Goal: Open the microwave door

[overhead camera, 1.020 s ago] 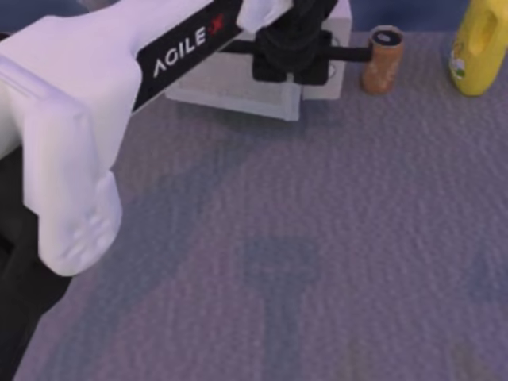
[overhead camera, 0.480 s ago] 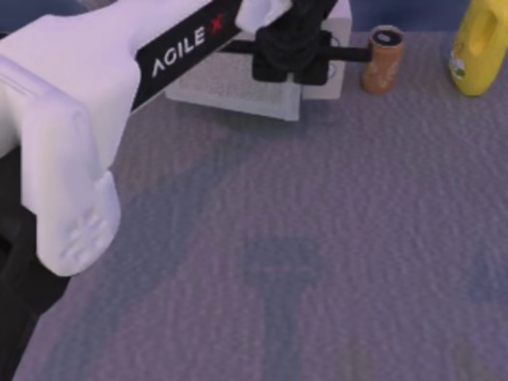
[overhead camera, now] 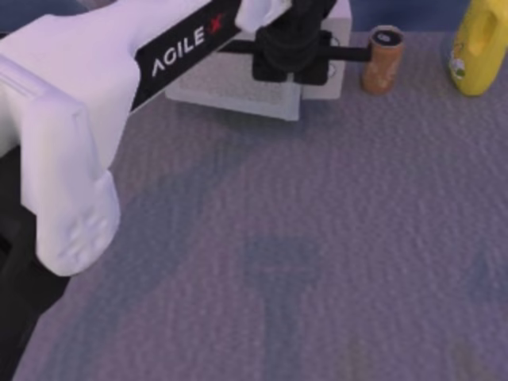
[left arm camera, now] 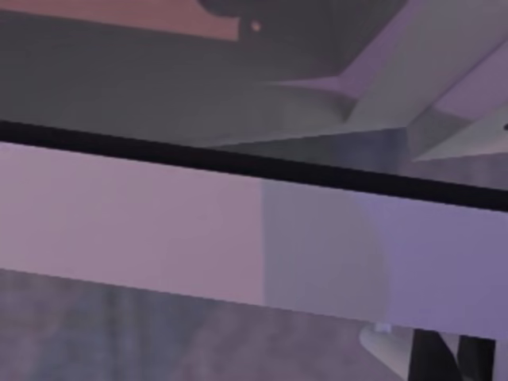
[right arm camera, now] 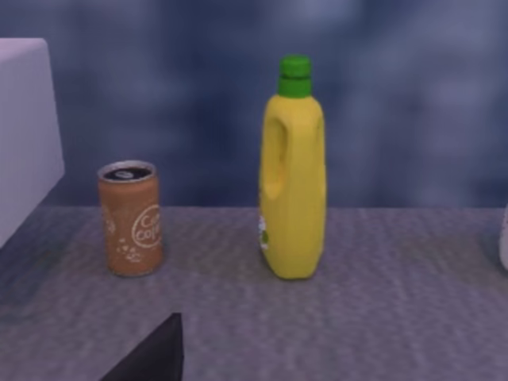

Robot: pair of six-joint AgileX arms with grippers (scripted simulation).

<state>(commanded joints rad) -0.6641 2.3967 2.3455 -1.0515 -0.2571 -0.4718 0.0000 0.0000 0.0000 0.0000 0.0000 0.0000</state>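
At table's far edge, left gripper (overhead camera: 295,54) over the microwave door (overhead camera: 238,94), grip state unclear.

Top view overhead, left wrist view close against microwave door (left arm camera: 159,230), right wrist and top share can (right arm camera: 131,218).

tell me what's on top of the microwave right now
The left arm reaches over the microwave, its tool above the microwave door. The arm covers most of the top, so anything lying there is hidden.

Can and bottle on the table

An upright orange soda can (right arm camera: 131,219) stands near a yellow green-capped bottle (right arm camera: 292,175); the microwave (right arm camera: 24,131) is beside the can.
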